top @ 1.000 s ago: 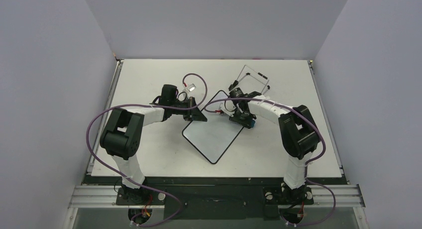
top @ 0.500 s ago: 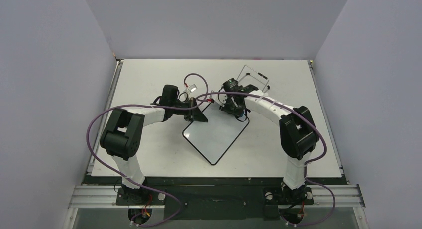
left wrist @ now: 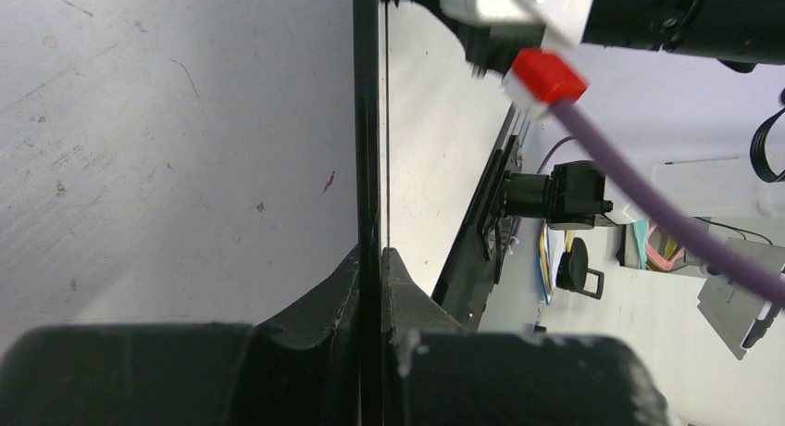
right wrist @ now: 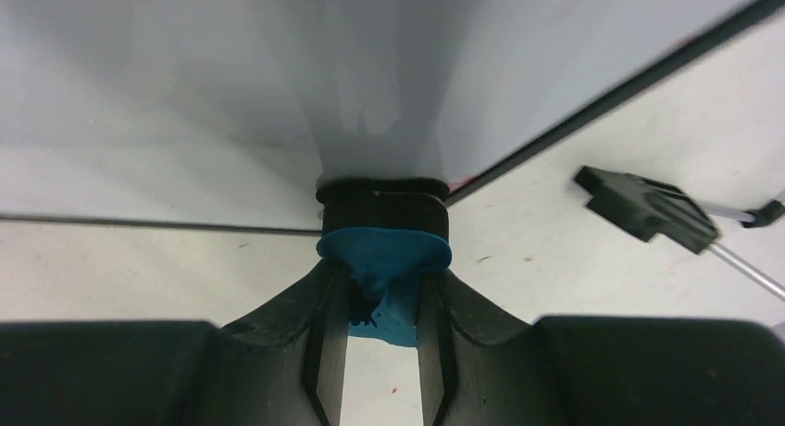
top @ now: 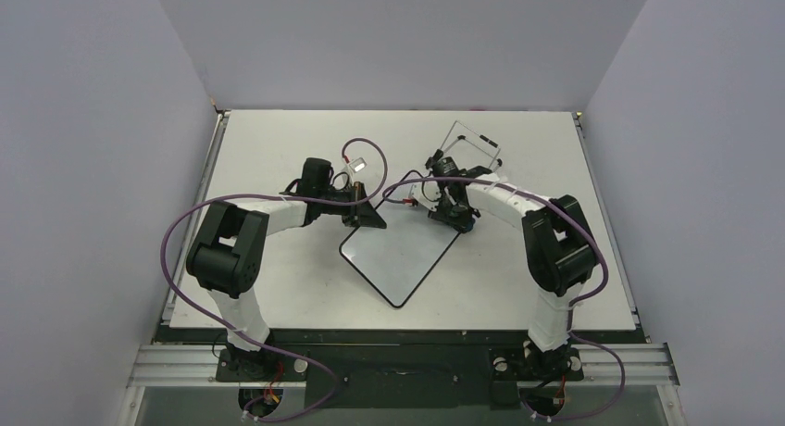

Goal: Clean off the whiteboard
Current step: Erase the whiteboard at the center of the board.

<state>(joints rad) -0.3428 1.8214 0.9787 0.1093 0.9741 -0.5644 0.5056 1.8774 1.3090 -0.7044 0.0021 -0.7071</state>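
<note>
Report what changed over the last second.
The right gripper, shut on the blue eraser, swept over the whiteboard toward its far corner, then back to its right edge. Nothing taken or released. The left gripper stayed clamped on the board's rim; whiteboard and wire stand did not move.

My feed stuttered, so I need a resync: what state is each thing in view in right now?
whiteboard: on the table, face looks clean from above.
left gripper: shut on the whiteboard's black rim.
right gripper: shut on the blue eraser.
blue eraser: held, its dark pad against the whiteboard near the rim.
wire easel: holds nothing, beyond the whiteboard.
</note>
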